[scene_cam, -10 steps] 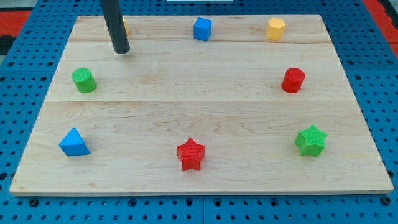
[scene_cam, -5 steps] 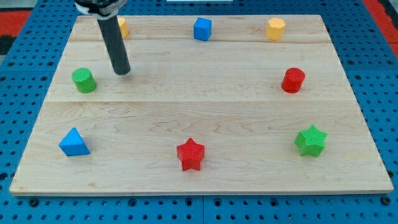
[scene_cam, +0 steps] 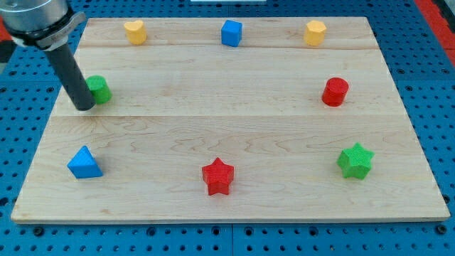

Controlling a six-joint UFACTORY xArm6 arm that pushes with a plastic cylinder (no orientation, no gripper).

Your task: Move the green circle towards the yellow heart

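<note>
The green circle (scene_cam: 100, 89) is a short green cylinder near the board's left edge. My tip (scene_cam: 84, 107) rests on the board at the circle's lower left, and the rod covers the circle's left side. Whether tip and circle touch cannot be told. The yellow heart (scene_cam: 135, 31) sits at the view's top left, above and to the right of the green circle.
A blue cube (scene_cam: 231, 33) and a yellow hexagon block (scene_cam: 316, 33) stand along the top. A red cylinder (scene_cam: 335, 92) is at the right. A blue triangle (scene_cam: 84, 163), a red star (scene_cam: 217, 176) and a green star (scene_cam: 355, 160) lie along the bottom of the wooden board (scene_cam: 234, 135).
My tip has moved down and to the left, from beside the yellow heart to the green circle's lower left. The yellow heart is now uncovered. The green circle has shifted slightly up and to the right; the other blocks have not visibly moved.
</note>
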